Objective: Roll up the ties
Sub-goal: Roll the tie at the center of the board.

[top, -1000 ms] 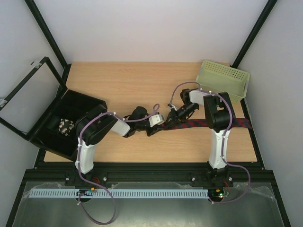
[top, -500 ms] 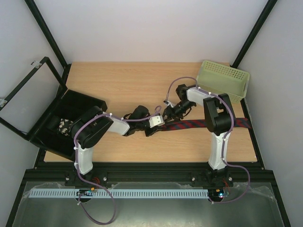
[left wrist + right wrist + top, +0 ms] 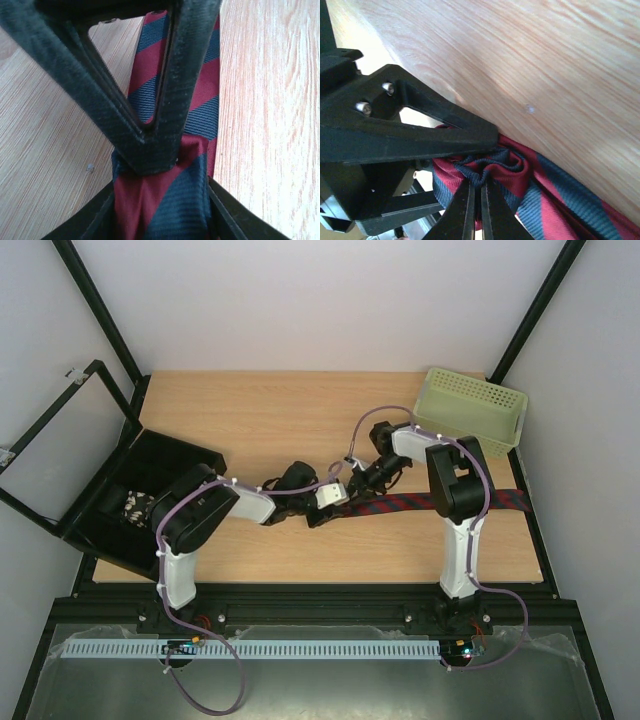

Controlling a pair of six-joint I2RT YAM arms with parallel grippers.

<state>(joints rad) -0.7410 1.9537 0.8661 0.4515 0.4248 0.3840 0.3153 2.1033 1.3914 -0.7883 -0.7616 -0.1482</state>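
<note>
tie [image 3: 415, 503], dark red with navy diagonal stripes, lies flat on the table [image 3: 260, 420] on the near side of the pale green basket [image 3: 470, 412]. its free length runs from the basket's near right corner away past the basket's left side. at that end, near-left of the basket, a small roll is started, and both grippers meet on it.

the left gripper [image 3: 160, 215] grasps the roll from outside. in its wrist view the fingers [image 3: 230, 215] sit against either side of the wad, which fills the gap between them. the right gripper [image 3: 478, 200] is clenched on the inner fold at the roll's core, with only a pinch of cloth between its thin fingers [image 3: 469, 215].

the fabric looks light, soft and limp, and its fine ribbed weave seems smooth enough to slide on itself. it has no stiffness of its own, so the roll would probably slacken if both holds were let go at once. the safest places to hold seem to be the core fold, as a pivot, and the roll's outer flanks, squeezed gently across the width. pinching one edge would likely skew the turns. the loose length toward the basket should drag easily over the wood.
</note>
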